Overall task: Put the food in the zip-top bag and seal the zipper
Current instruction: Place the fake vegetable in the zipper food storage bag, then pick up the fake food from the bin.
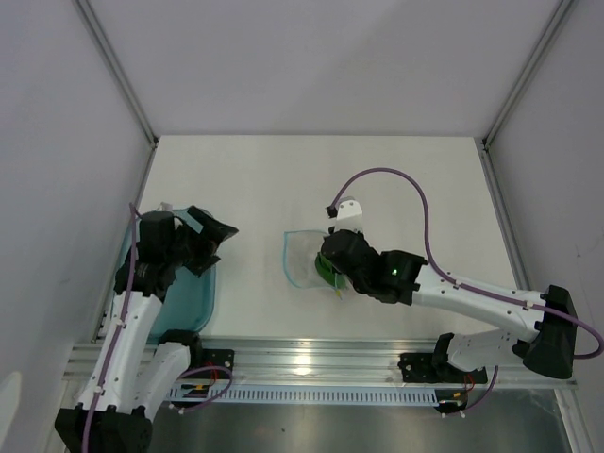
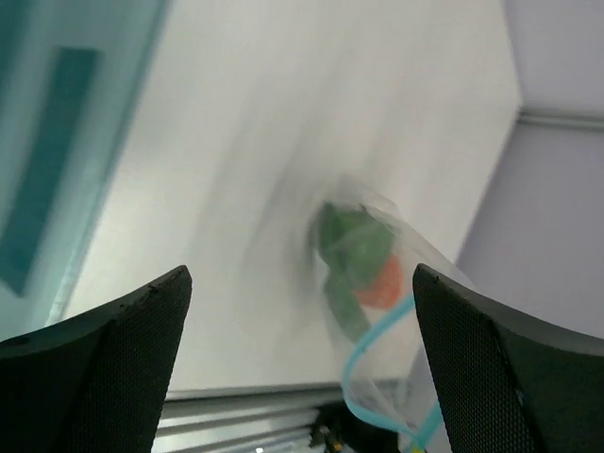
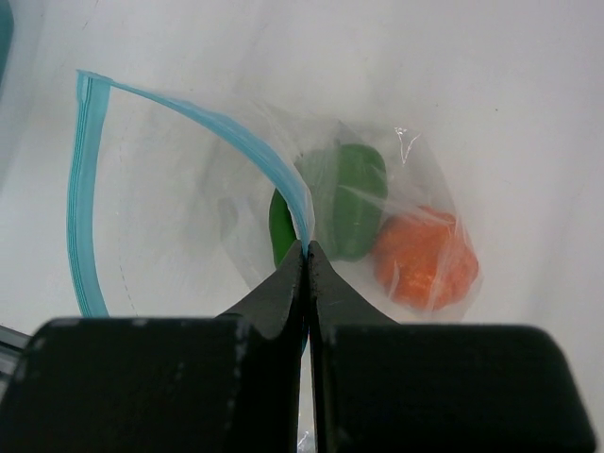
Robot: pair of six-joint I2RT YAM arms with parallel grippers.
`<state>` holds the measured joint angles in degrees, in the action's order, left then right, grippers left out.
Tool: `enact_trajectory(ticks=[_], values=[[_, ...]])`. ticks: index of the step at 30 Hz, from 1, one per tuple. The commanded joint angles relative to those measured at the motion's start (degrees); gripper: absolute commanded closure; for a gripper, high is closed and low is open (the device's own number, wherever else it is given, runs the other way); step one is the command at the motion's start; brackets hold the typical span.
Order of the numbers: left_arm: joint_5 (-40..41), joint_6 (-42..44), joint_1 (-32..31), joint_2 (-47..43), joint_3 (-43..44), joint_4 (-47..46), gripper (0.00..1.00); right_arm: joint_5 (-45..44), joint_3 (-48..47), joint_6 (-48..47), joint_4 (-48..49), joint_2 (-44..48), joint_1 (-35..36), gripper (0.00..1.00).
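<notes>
Right gripper (image 3: pixel 307 253) clenched on light-blue zipper strip (image 3: pixel 81 189) of clear floppy zip-top bag (image 1: pixel 300 257), mid-table. Green toy bell pepper (image 3: pixel 351 200) and orange round toy fruit (image 3: pixel 427 261) sit inside bag. Left gripper (image 1: pixel 221 232) jaws spread wide, empty, at edge of teal translucent tray (image 1: pixel 193 302), apart from bag.

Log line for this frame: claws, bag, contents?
left claw: open, empty, by teal tray | right claw: shut on zipper | bag: mouth open | inside: green pepper, orange fruit
</notes>
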<state>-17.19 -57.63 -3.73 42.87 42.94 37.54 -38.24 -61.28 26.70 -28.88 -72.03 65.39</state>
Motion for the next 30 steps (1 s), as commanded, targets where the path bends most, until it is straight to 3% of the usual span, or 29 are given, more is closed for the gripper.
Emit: enact_trajectory(ticks=[1,3,11,22,30], values=[[11.8,9.0,3.5,2.6,4.8,8.1,0.01,0.2,-0.2,-0.4,0.3,1.0,-0.4,1.0],[15.4,9.8,7.0,3.2,5.0,8.9,0.01,0.3,-0.2,-0.5,0.4,0.8,-0.7,1.0],[16.8,10.3,20.9,6.9,4.5,7.7,0.01,1.7,0.6,-0.2,1.0,0.3,-1.0,1.0],[32.2,11.0,27.8,17.0,5.8,11.1,0.03,3.1,0.7,-0.9,1.2,-0.4,-1.0,1.0],[37.0,16.7,29.4,17.1,1.6,3.8,0.05,4.7,0.2,-1.6,1.5,-2.1,-1.3,1.0]])
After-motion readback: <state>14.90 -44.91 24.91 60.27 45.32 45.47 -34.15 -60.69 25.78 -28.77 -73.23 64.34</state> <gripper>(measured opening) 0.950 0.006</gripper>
